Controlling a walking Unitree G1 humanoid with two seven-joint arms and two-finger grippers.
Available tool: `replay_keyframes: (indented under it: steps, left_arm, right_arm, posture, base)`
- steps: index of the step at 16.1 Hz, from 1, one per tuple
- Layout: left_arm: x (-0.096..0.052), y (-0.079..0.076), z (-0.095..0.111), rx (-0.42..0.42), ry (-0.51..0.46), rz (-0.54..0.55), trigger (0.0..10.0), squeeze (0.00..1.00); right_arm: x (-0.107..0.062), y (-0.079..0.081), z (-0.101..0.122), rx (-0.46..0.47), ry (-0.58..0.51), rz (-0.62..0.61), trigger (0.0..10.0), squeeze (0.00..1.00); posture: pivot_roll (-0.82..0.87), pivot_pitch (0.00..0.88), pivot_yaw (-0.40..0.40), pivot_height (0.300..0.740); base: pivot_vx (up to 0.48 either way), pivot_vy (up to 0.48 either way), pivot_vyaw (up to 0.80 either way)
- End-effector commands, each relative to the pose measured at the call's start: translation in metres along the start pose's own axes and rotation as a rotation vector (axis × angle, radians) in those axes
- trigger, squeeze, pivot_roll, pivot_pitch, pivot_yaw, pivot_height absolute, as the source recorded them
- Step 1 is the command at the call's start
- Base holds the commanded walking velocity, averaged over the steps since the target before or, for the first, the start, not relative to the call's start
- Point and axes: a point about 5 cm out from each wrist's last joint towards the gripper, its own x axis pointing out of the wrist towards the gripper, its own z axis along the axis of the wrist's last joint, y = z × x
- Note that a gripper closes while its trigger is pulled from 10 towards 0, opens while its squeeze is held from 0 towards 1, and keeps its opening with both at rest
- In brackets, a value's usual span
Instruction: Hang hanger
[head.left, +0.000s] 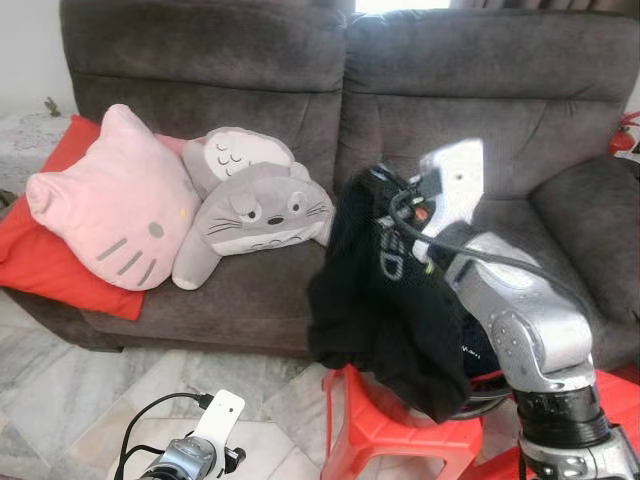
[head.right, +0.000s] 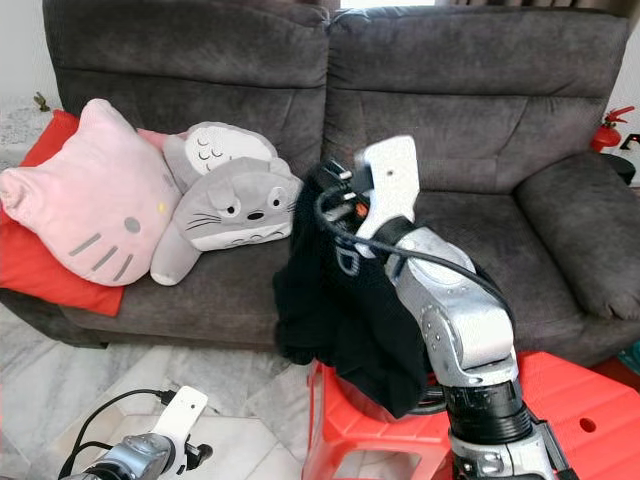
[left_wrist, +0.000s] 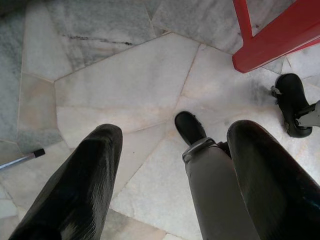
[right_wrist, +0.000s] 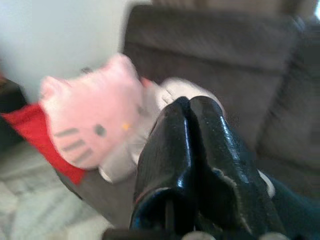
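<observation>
Living room: sofa (head.left: 300, 90), plush cushions (head.left: 110, 200).

A pink cat cushion (head.left: 110, 200) and grey plush (head.left: 250, 205) lie on the dark sofa (head.left: 480, 90), seemingly over a red pillow (head.left: 40, 250).

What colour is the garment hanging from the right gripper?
Black fabric garment with pale lettering, clearest in the left eye view.

We see a matt grey fabric sofa (head.left: 470, 90), fuzzy plush cat cushion (head.left: 110, 200), soft grey plush toy (head.left: 255, 205), limp black cloth garment (head.left: 385, 310), glossy red plastic stool (head.left: 370, 430), polished marble floor (left_wrist: 130, 80); left gripper (left_wrist: 172, 150) fingers shiny black, right arm (head.left: 525, 330) brushed silver metal
</observation>
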Motion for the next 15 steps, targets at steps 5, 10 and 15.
replay_keyframes:
  steps: [5,10,15]
  left_arm:
    - [0.000,0.000,-0.001,0.014,0.013,-0.004,10.0,0.00]
    - [0.000,0.000,-0.001,0.018,0.014,-0.005,10.0,0.00]
    - [0.000,0.000,-0.001,0.020,0.013,-0.007,10.0,0.00]
  right_arm:
    - [-0.004,-0.020,-0.004,-0.004,0.041,-0.156,0.0,0.00]
    - [-0.018,-0.058,0.047,-0.195,-0.202,-0.489,0.0,0.00]
    - [-0.026,-0.045,0.072,-0.315,-0.367,-0.564,0.0,0.00]
  posture:
    - [-0.18,0.000,-0.028,0.740]
    - [-0.19,0.000,-0.027,0.740]
    - [-0.19,0.000,-0.026,0.740]
  base:
    - [0.000,0.000,0.00]
    - [0.000,0.000,0.00]
    - [0.000,0.000,0.00]
